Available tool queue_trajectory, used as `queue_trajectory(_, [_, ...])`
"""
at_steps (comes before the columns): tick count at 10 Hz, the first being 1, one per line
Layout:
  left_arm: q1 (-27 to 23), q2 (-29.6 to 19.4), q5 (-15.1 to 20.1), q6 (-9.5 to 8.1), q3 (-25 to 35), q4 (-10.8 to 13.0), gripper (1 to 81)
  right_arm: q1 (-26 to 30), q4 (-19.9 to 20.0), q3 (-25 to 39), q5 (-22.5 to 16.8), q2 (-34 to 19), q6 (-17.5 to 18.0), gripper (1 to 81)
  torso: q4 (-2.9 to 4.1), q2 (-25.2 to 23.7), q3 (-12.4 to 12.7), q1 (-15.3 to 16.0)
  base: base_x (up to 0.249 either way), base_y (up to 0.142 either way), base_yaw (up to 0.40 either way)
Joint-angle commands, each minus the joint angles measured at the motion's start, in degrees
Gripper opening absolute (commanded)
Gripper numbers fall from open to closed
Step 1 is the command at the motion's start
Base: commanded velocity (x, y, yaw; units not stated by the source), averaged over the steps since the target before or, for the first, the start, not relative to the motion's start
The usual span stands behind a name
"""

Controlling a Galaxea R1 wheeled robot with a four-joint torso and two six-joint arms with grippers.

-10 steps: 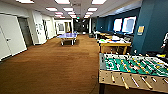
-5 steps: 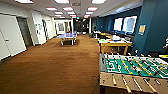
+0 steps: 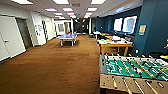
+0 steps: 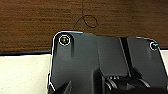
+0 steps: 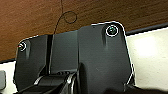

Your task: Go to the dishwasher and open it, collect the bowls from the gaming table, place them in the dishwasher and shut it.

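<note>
The gaming table, with a white top and a yellow edge, stands at the right of the room in the head view, beyond the table-football table. Small things lie on it, but I cannot make out the bowls among them. The dishwasher is out of view. In the left wrist view the dark wrist plate hangs over brown carpet and a white part of the robot. The right wrist view has its own plate over the same carpet.
A wide stretch of brown carpet runs ahead down the long room. A blue table-tennis table stands far ahead in the middle. White doors line the left wall, and a dark blue wall with windows runs along the right.
The whole head view has shifted slightly, so the camera has moved with the robot. Nothing in the room has moved.
</note>
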Motion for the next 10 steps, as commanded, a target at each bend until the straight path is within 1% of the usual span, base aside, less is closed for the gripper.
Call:
queue_trajectory(1, [-2.9, -0.7, 2.4, -0.05, -0.4, -0.5, 81.1, 2.9, -0.2, 0.2, -2.7, 0.5, 0.0, 81.1, 0.0, 0.0, 0.0, 0.0, 0.109, 0.069, 0.0])
queue_trajectory(10, [-2.9, -0.7, 2.5, -0.05, -0.4, -0.5, 81.1, 2.8, -0.3, 0.3, -2.7, 0.6, 0.0, 81.1, 0.0, 0.0, 0.0, -0.1, 0.109, 0.074, 0.0])
